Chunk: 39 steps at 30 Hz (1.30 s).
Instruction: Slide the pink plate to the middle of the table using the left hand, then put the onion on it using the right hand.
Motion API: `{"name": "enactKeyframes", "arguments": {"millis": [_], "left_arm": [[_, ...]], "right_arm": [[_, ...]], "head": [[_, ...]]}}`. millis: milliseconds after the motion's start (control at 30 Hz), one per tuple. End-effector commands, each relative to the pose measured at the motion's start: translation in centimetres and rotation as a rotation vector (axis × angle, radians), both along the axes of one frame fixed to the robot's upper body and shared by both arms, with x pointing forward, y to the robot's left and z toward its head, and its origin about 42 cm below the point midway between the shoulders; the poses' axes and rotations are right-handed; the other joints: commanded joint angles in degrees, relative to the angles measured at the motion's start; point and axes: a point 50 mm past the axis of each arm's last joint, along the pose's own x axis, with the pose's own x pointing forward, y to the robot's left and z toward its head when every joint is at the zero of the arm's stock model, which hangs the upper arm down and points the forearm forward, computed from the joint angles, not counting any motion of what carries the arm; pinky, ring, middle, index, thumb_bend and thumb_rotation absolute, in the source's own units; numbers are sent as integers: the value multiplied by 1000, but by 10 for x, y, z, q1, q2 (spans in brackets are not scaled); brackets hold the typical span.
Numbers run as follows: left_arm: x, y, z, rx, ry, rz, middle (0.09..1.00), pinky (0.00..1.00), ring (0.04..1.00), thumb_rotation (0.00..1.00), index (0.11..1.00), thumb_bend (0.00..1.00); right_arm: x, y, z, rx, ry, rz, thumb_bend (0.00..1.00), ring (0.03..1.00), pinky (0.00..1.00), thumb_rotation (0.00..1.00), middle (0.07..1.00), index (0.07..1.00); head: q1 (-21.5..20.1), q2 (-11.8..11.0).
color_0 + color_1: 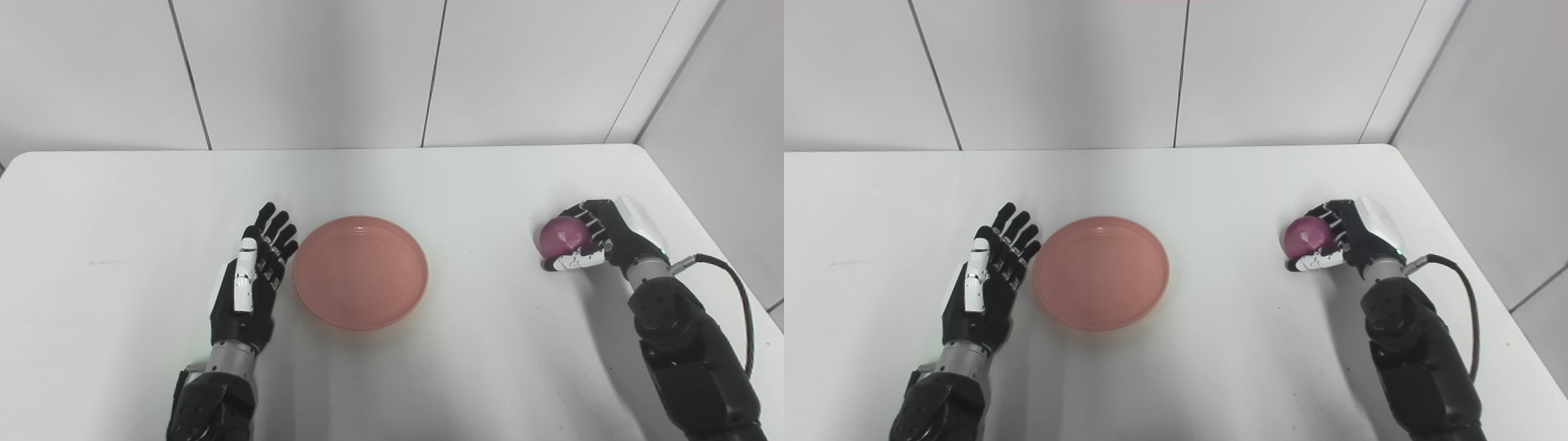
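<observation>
The left hand [251, 275], low in the frame left of centre, rests flat with fingers extended and slightly spread, just beside the pink plate [360, 272] at centre. At right, the right hand [591, 236] has its fingers curled around the onion [562, 237]. Lift the onion clear of the table [465, 184] before carrying it left, and release it low over the plate's centre so it does not roll.

The surface [465, 367] under my arms looks smooth, matt white. The pink plate [360, 272] seems plastic with a dull satin finish. The onion [562, 237] has a glossy purple skin. My left hand [252, 283] and right hand [597, 240] look like hard black and white plastic.
</observation>
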Motion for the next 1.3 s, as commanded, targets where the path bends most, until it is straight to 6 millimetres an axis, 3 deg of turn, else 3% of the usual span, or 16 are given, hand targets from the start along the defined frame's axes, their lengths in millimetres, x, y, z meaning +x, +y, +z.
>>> {"name": "enactKeyframes", "arguments": {"millis": [0, 200, 667, 900, 1067, 1267], "left_arm": [[-2, 2, -9, -1, 45, 0, 949, 945, 941, 1000, 929, 447], [-4, 0, -8, 10, 50, 9, 943, 938, 937, 1000, 924, 444], [-3, -1, -8, 14, 50, 7, 945, 946, 941, 1000, 927, 442], [-4, -3, -9, 22, 51, 1, 949, 943, 942, 1000, 933, 449], [-5, -6, -8, 17, 57, -3, 953, 951, 945, 1000, 938, 446], [-5, -10, -8, 13, 56, -1, 952, 955, 947, 1000, 935, 451]], "right_arm": [[0, -2, 22, -40, -94, 19, 518, 503, 469, 131, 542, 486], [-4, 5, 37, -34, -147, 29, 517, 470, 421, 129, 519, 486], [-6, 39, 73, -18, -247, 121, 519, 491, 480, 133, 539, 486], [-3, 58, 83, 7, -279, 186, 519, 494, 459, 133, 539, 486], [1, 80, 89, 8, -286, 244, 519, 468, 414, 133, 520, 486], [10, 107, 88, 19, -289, 339, 519, 495, 467, 132, 545, 486]], "head": [[2, -1], [5, -1], [9, -3], [14, -4], [21, -5], [30, -7]]}}
